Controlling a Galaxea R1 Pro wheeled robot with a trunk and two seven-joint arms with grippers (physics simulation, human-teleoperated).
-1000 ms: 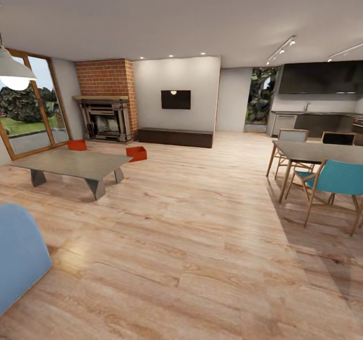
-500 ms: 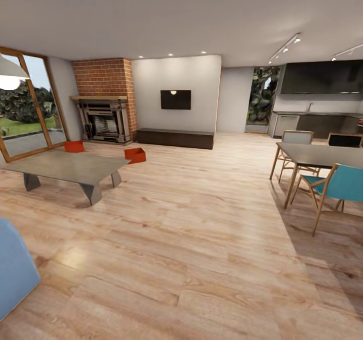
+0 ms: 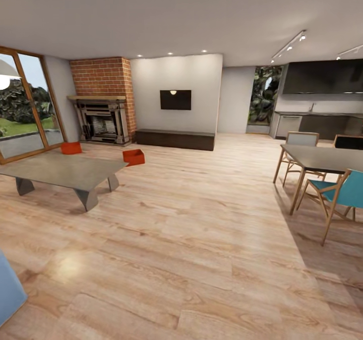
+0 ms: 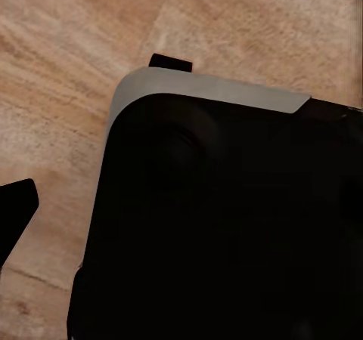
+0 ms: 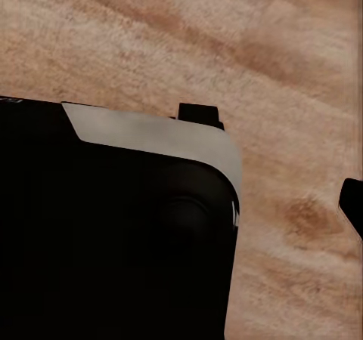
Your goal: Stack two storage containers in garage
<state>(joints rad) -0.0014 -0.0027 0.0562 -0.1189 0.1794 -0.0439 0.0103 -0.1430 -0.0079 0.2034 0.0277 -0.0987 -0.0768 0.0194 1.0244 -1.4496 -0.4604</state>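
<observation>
I am in the living room, on its light wood plank floor (image 3: 191, 239). The two storage containers are far off at the left. One red-orange bin (image 3: 71, 148) sits behind the low grey table (image 3: 65, 171), near the brick fireplace (image 3: 103, 103). The other bin (image 3: 133, 156) rests on the planks by the table's far right corner. In the left wrist view, a dark fingertip (image 4: 15, 215) of my left gripper (image 4: 181, 219) shows at the frame's edge, over my dark base. My right gripper (image 5: 181, 204) shows a fingertip (image 5: 352, 202) the same way. Both hold nothing.
A black TV (image 3: 175, 99) hangs above a long low dark cabinet (image 3: 174, 139). A dining table (image 3: 322, 159) with a teal chair (image 3: 343, 193) stands at the right. A blue seat corner (image 3: 7, 289) is at the lower left. Glass doors (image 3: 25, 108) line the left wall.
The whole head picture has shifted: table, containers and blue seat slid left, dining set right. The camera has moved; nothing in the room has changed place.
</observation>
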